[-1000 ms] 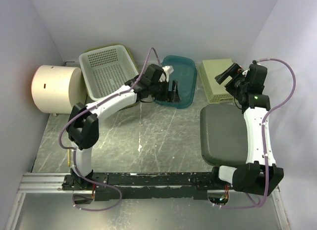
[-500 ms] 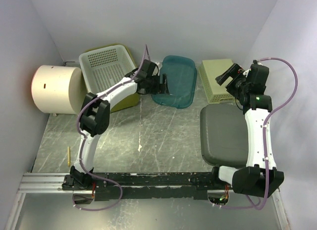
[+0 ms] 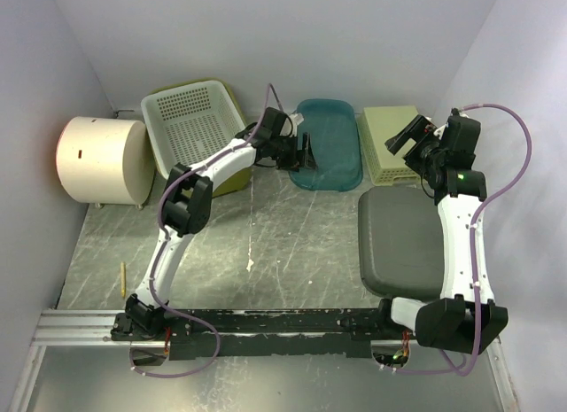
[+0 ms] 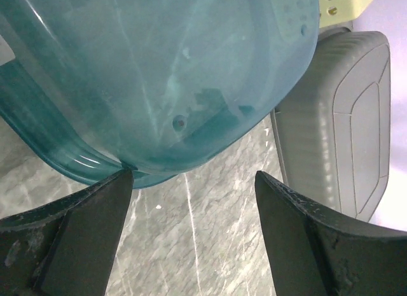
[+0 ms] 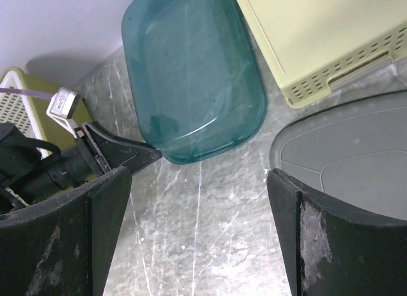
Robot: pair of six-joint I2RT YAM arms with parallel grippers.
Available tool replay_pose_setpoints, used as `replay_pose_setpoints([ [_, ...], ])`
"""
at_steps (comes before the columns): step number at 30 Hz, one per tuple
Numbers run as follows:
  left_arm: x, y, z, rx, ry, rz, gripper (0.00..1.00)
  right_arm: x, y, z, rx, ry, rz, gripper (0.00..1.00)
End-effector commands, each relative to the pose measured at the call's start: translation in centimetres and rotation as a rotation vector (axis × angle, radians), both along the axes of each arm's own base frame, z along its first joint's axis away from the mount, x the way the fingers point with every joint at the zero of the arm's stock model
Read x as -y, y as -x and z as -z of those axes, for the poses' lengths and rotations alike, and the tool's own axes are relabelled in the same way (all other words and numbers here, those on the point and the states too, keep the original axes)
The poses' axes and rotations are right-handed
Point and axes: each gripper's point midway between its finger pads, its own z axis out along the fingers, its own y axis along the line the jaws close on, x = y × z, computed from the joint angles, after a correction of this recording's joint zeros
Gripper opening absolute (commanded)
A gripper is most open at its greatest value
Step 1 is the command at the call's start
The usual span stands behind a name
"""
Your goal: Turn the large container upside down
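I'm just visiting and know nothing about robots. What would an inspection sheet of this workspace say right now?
Surface: grey marbled tabletop, streaked white.
Job's things: teal container at back centre; which way up, cannot tell.
Clutter: white basket on olive bin, cream drum, yellow crate, grey tub, small stick.
Claws: left claw open at the teal container's near edge; right claw open, raised near the yellow crate, holding nothing.
Cables: purple cable looped along each arm.
Surroundings: plain pale walls on three sides.
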Motion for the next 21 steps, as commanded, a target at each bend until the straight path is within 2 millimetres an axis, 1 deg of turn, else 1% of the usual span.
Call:
replay_pose_setpoints([
  [1,2.3,-0.5,-3.9,0.067,0.109,0.072,0.88,0.2,0.5,0.4,-0.012,0.023,-0.002,0.89],
  [2,2.2,-0.5,-5.1,0.092,0.109,0.073,0.88,0.2,0.5,0.4,-0.01,0.024,-0.003,0.89],
  [4,1.3,-0.4,-8.0,0.152,0.097,0.069,0.9,0.2,0.5,0.3,-0.009,0.03,-0.004,0.89],
  [7,-0.2,1.0,-13.5,0.24,0.099,0.066,0.9,0.9,0.2,0.3,-0.007,0.06,0.012,0.89],
  [10,-2.8,2.2,-18.6,0.341,0.063,0.025,0.92,1.3,-0.2,0.0,-0.006,0.079,0.021,0.89],
  [11,-4.0,2.4,-19.7,0.37,0.031,-0.003,0.92,1.2,-0.3,-0.1,-0.003,0.077,0.019,0.89],
  [12,-5.4,2.3,-20.3,0.416,-0.027,-0.021,0.92,1.1,-0.5,-0.2,0.004,0.071,0.012,0.89],
  [13,-7.0,2.0,-20.6,0.426,-0.078,-0.059,0.96,0.9,-0.6,-0.4,0.014,0.063,0.003,0.89],
  [15,-10.2,0.4,-19.6,0.398,-0.175,-0.159,0.97,0.7,-0.9,-0.3,0.022,0.053,-0.004,0.89],
  [17,-13.1,-1.1,-18.3,0.352,-0.224,-0.247,0.97,0.6,-1.1,-0.1,0.018,0.049,-0.008,0.89],
  [19,-15.2,-2.4,-17.4,0.342,-0.263,-0.323,0.97,0.5,-1.2,0.0,0.006,0.042,-0.017,0.89],
  [21,-16.6,-3.5,-16.4,0.352,-0.313,-0.373,0.96,0.4,-1.1,-0.4,0.012,0.04,-0.022,0.89],
])
